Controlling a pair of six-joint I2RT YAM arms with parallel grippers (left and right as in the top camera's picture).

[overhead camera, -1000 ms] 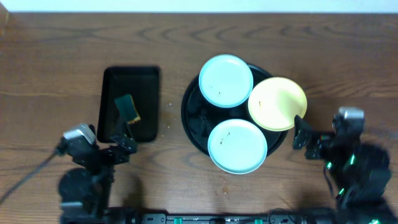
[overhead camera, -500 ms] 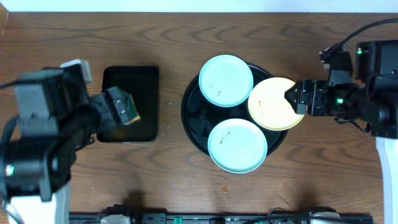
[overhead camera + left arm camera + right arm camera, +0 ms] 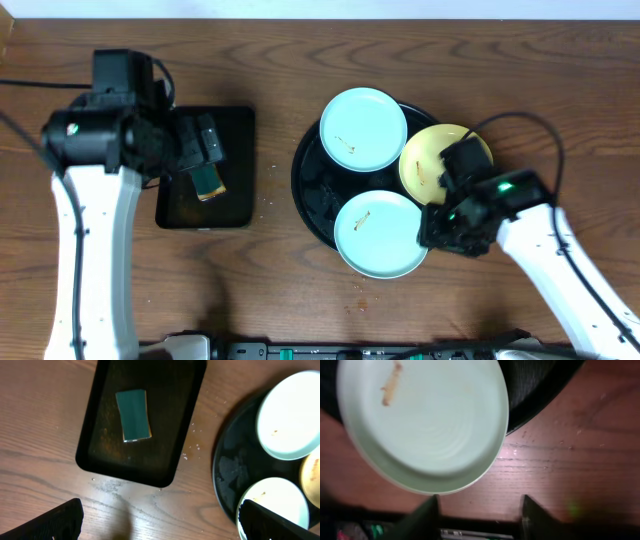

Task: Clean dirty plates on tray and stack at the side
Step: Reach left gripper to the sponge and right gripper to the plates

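Three dirty plates rest on the round black tray (image 3: 312, 190): a mint plate (image 3: 363, 128) at the far side, a yellow plate (image 3: 432, 165) on the right and a mint plate (image 3: 378, 232) at the near side, each with brown specks. My right gripper (image 3: 440, 228) hovers at the near mint plate's right edge. In the right wrist view its jaws (image 3: 480, 515) stand apart over bare wood, beside that plate (image 3: 425, 420), holding nothing. My left gripper (image 3: 200, 148) is wide open above the rectangular tray. Its two fingers (image 3: 55, 522) frame bare table in the left wrist view.
A rectangular black tray (image 3: 235, 205) left of the round tray holds a green sponge (image 3: 208, 182), also plain in the left wrist view as sponge (image 3: 133, 415) on tray (image 3: 150, 467). Crumbs dot the wood between the trays and in front of the near plate.
My left arm shifted sideways and turned above the rectangular tray, jaws opening fully. My right arm moved from the yellow plate's right side to the near mint plate's right edge, its jaws narrowing.
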